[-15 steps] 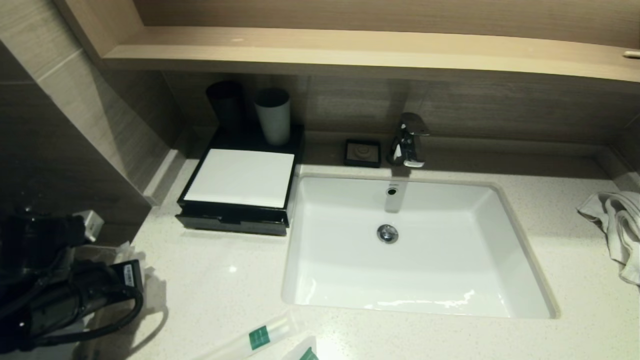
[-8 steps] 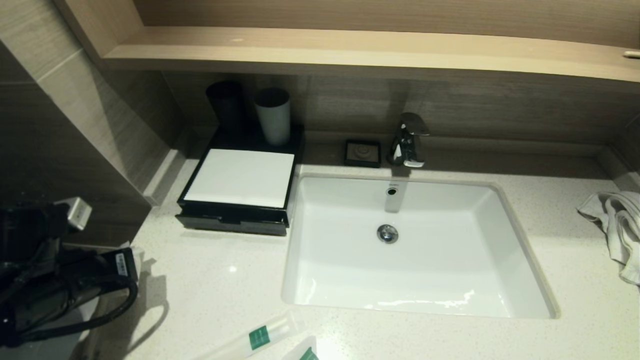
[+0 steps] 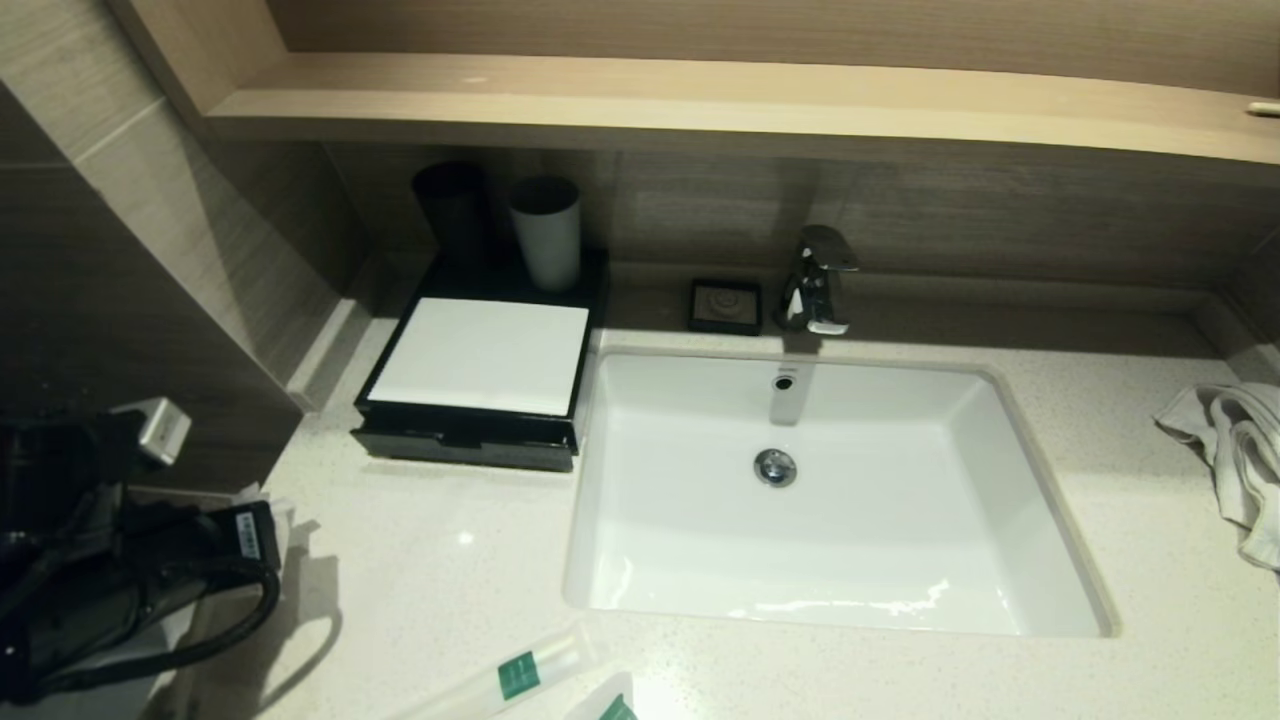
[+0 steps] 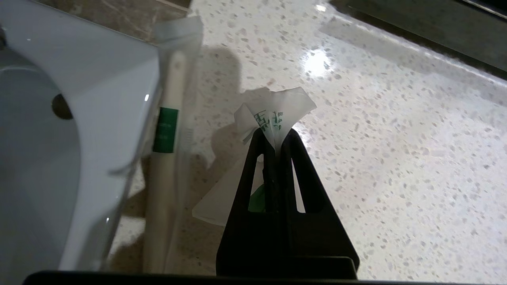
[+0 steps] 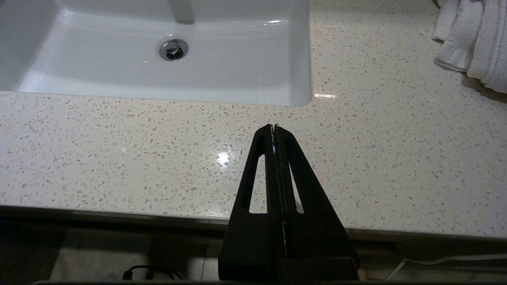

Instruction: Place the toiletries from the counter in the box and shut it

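Observation:
My left gripper (image 4: 276,136) is shut on a small whitish packet (image 4: 277,109) with green print, held just above the speckled counter (image 4: 396,158). A long thin packet (image 4: 166,130) with a green label lies beside it, along the sink's edge. In the head view my left arm (image 3: 110,570) is at the lower left, and two packets, a long one (image 3: 520,672) and a short one (image 3: 612,706), lie at the counter's front edge. The black box (image 3: 480,360) with its white top panel stands at the back left. My right gripper (image 5: 274,127) is shut and empty over the counter's front edge.
The white sink basin (image 3: 640,480) fills the middle, with the tap (image 3: 818,280) and a small black soap dish (image 3: 725,305) behind it. A black cup (image 3: 452,212) and a white cup (image 3: 546,232) stand on the back of the box. A white towel (image 3: 1235,450) lies at the far right.
My left arm has shifted slightly up and to the left, keeping hold of the small packet. Nothing else has moved.

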Controlling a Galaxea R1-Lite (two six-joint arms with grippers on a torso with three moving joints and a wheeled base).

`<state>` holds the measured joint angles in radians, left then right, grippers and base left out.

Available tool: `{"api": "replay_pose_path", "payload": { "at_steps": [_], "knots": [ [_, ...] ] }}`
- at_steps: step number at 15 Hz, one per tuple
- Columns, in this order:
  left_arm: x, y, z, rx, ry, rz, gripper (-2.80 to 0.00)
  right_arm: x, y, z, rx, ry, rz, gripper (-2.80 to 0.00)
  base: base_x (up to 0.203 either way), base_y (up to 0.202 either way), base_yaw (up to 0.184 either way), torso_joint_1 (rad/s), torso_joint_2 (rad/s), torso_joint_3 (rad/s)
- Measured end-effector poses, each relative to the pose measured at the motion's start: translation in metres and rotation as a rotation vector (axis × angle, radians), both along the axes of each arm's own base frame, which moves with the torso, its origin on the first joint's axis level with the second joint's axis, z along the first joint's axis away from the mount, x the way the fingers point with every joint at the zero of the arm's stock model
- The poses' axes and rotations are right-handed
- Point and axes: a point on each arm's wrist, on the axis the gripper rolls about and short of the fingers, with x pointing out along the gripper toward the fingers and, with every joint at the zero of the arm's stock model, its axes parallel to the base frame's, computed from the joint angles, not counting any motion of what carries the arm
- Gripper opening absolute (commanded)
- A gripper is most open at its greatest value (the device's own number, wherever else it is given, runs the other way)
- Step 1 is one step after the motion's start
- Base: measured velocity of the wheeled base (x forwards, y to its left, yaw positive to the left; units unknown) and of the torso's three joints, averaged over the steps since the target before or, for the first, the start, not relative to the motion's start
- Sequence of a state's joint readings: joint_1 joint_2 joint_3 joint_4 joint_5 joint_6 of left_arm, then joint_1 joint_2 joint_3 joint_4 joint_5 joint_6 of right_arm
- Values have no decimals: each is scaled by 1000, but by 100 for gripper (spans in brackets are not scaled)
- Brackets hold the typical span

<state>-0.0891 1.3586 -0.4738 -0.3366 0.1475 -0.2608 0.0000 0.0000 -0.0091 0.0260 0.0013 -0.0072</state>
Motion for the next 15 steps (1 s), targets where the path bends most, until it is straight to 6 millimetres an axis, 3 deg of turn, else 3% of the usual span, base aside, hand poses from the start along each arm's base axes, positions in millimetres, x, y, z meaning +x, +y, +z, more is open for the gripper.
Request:
{"api": "replay_pose_path", "payload": {
  "at_steps": [6,15],
  "knots": [
    [-14,-9,-8,-14,36,-147,-280,0,0,0,0,0,0,-280,0,0,0,0,0,0],
    [-24,-8,-17,50,71,-193,-280,0,0,0,0,0,0,-280,0,0,0,0,0,0]
  ]
}}
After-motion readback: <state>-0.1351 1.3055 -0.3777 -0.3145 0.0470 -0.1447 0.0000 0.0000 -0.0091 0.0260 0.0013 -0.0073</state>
